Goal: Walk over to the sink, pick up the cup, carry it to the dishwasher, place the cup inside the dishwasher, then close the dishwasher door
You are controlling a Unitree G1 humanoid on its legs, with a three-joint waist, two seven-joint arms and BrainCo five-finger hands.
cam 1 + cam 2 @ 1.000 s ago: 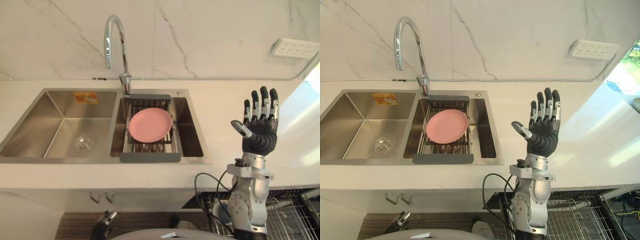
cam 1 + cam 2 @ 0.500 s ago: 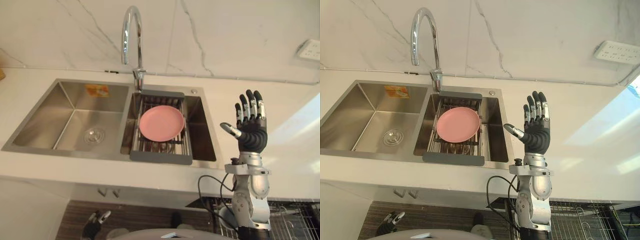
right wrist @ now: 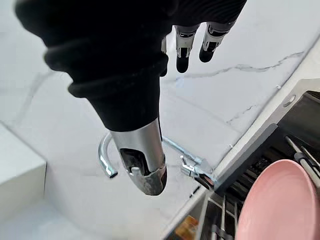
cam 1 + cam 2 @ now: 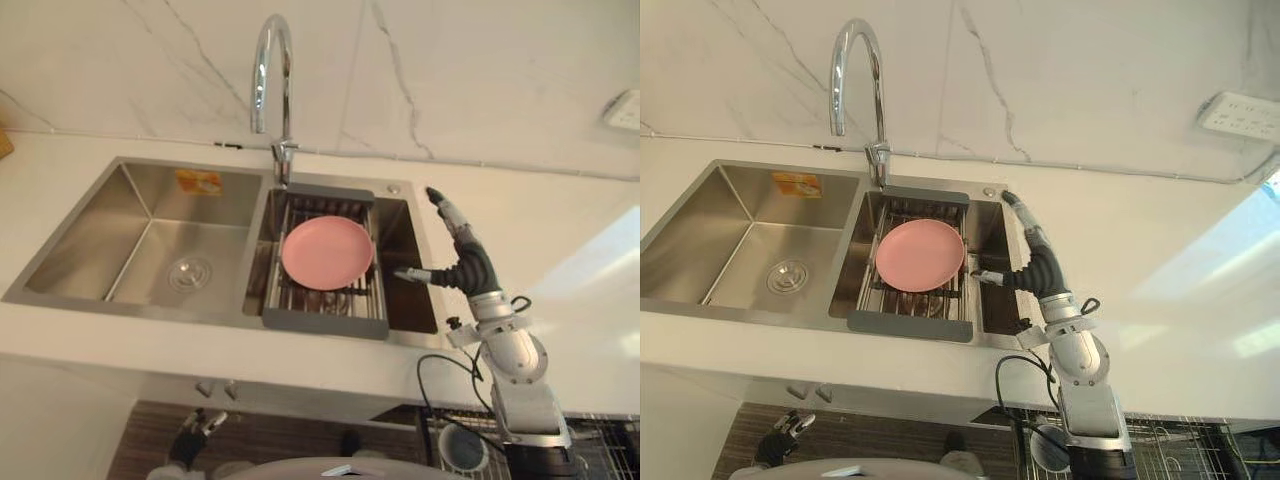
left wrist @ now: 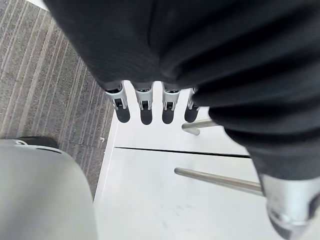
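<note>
My right hand (image 4: 466,263) reaches over the right end of the steel sink (image 4: 60,300), open, its fingers straight and pointing at the back wall. Its thumb (image 4: 990,277) points left at a pink plate (image 4: 327,252), close to the plate's rim and apart from it. That plate lies on a grey-framed wire rack (image 4: 325,322) across the right basin. In the right wrist view the fingers (image 3: 182,47) hold nothing, with the plate (image 3: 280,200) below. My left hand (image 4: 195,440) hangs low by the floor, fingers (image 5: 145,100) straight. A grey cup-like round thing (image 4: 462,447) shows below the counter edge.
A tall curved faucet (image 4: 270,80) stands behind the divider between the basins. The left basin (image 4: 150,250) holds just its drain. White countertop (image 4: 580,260) runs to the right, with a wall socket (image 4: 1240,115) above. A wire dishwasher rack (image 4: 1170,430) shows below. White cabinet fronts with bar handles (image 5: 215,180).
My right hand has tipped forward from upright over the counter and now stretches out over the sink's right end. The camera has shifted, so the sink sits more to the right.
</note>
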